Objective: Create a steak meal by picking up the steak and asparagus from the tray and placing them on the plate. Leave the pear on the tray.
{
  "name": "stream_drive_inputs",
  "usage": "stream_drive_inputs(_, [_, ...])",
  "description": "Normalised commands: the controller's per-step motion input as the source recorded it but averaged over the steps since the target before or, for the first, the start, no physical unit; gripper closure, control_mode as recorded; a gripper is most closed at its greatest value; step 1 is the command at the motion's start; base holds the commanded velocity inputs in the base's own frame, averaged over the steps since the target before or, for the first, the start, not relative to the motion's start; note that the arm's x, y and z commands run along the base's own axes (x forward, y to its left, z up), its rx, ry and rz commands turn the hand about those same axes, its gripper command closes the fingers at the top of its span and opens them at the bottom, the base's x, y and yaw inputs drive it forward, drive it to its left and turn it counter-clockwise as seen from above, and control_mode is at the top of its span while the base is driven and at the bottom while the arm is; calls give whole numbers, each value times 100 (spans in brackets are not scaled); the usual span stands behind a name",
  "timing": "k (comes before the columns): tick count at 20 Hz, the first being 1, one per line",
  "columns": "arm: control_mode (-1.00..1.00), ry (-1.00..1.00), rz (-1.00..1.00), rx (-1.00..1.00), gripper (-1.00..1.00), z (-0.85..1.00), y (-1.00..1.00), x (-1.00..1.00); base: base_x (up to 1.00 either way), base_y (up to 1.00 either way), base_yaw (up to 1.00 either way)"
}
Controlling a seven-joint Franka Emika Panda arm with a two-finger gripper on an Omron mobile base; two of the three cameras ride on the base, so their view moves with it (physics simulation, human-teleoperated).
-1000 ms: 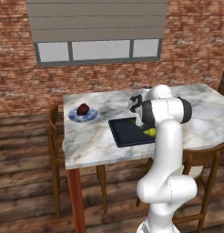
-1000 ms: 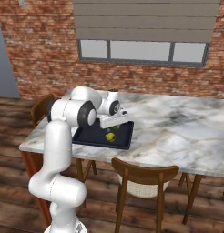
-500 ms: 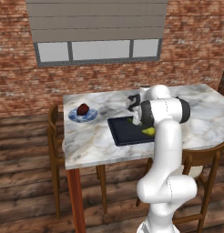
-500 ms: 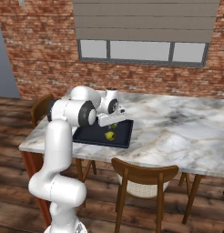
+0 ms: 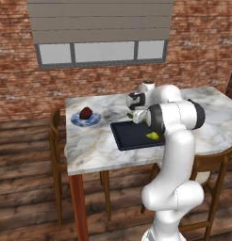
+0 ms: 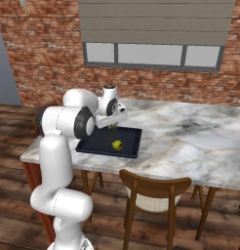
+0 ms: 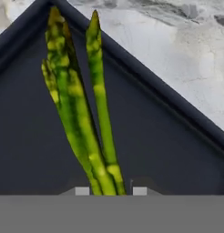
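The asparagus (image 7: pixel 82 118) is held up above the tray's (image 7: pixel 168 150) far edge, its stalks running from between the gripper's (image 7: pixel 107 191) finger tips up toward 12 o'clock in the hand view; you have the gripper pinched onto the stalk ends, which suits a thing this thin, since only a near-closed grip can catch it. It has left the tray floor. The steak (image 5: pixel 86 113) already sits on the plate (image 5: pixel 76 120), out at 9 o'clock from the tray on the table (image 5: pixel 89 146). The pear (image 6: pixel 116 144) rests mid-tray, apart from the gripper, so your grasp leaves it undisturbed. Arm pose: elbow folded high over the tray's near edge, forearm reaching across, hand raised above the far edge.
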Motion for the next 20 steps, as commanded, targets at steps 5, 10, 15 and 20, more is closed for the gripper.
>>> stream_drive_inputs(5, [-100, -20, 8, 0, 100, 98, 30, -70, 0, 0, 0])
stream_drive_inputs(10, [-100, -13, 11, 0, 100, 65, 56, -77, 0, 0, 0])
stream_drive_inputs(15, [-100, -1, 8, -1, 100, 12, 89, -19, 0, 0, 0])
stream_drive_inputs(20, [-100, 0, 4, 0, 100, 0, 94, 3, 0, 0, 0])
